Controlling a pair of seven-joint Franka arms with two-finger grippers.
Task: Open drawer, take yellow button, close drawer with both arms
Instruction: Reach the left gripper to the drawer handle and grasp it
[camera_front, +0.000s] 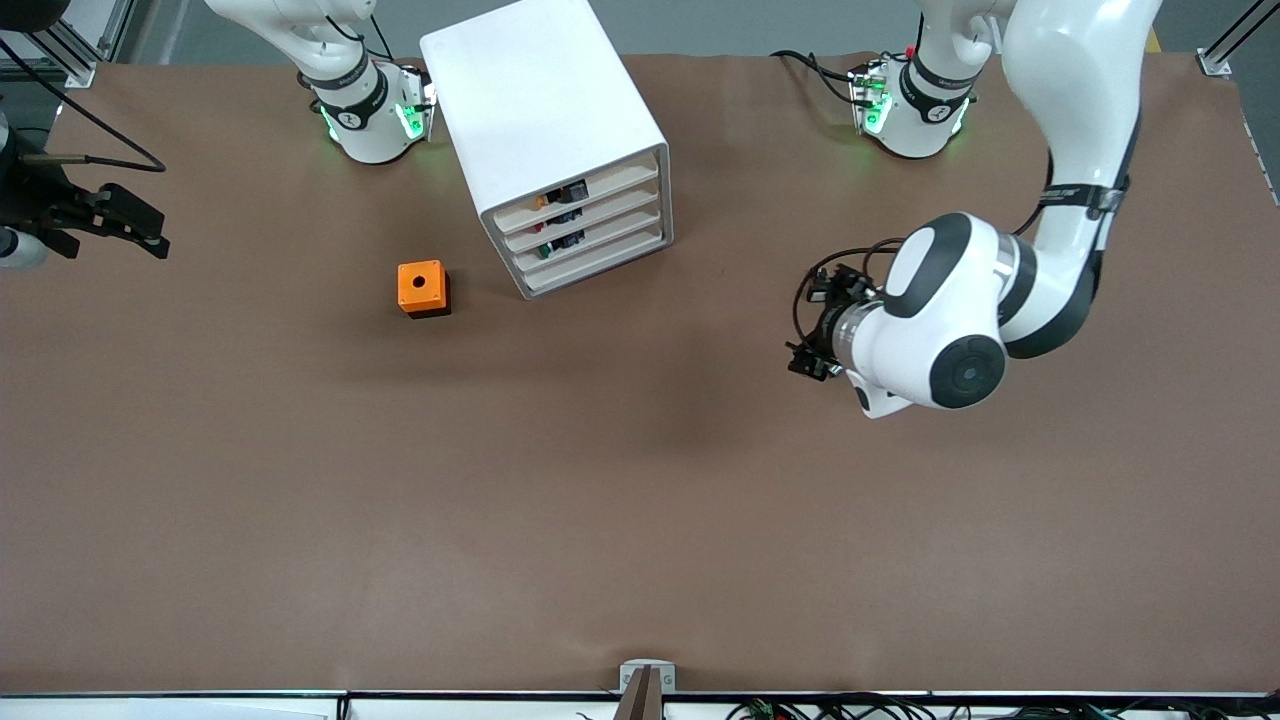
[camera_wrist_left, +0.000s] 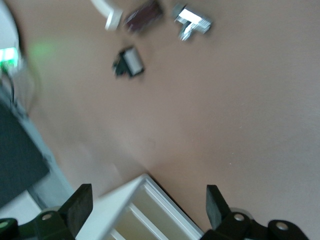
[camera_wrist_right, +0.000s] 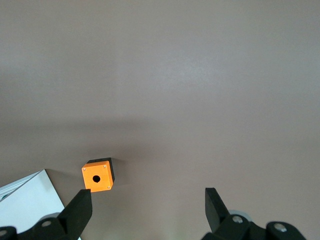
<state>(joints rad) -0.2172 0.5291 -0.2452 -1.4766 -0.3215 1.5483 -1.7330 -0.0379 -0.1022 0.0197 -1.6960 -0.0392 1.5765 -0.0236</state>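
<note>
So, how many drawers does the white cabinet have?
4, stacked in the white cabinet, all closed. From the top: the drawer, the second drawer, the third drawer and the bottom drawer. None seems hidden.

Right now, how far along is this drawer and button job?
Barely begun. The top drawer sits shut in the cabinet, the button not clearly visible. The left gripper hangs open over bare table, holding nothing. The right gripper waits open at its table end. Everything remains.
</note>
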